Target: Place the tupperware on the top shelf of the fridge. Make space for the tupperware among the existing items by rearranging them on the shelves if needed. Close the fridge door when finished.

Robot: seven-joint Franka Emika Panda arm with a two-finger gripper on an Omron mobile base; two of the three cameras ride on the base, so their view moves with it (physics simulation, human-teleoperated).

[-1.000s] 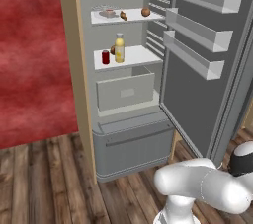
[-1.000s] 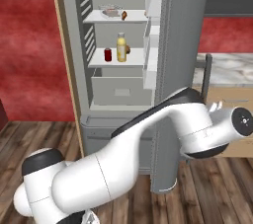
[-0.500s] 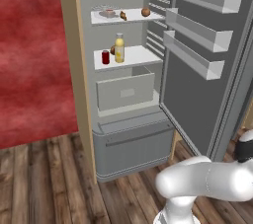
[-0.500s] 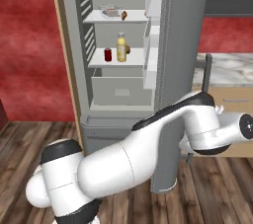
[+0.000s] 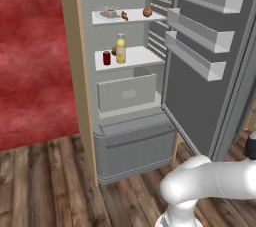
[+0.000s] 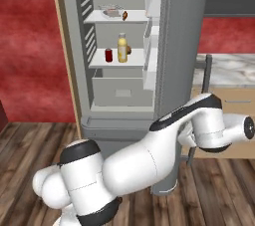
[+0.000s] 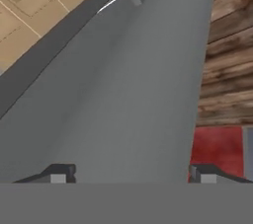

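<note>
Facing the outer face of the open fridge door (image 7: 133,85) with gripper (image 7: 132,173) jaws spread wide and empty, bar handle (image 7: 74,30) slanting up-right beyond the fingertips.

the fridge door (image 6: 182,70) hides the hand behind it; the tupperware (image 5: 107,13) contents are too small to tell.
</note>
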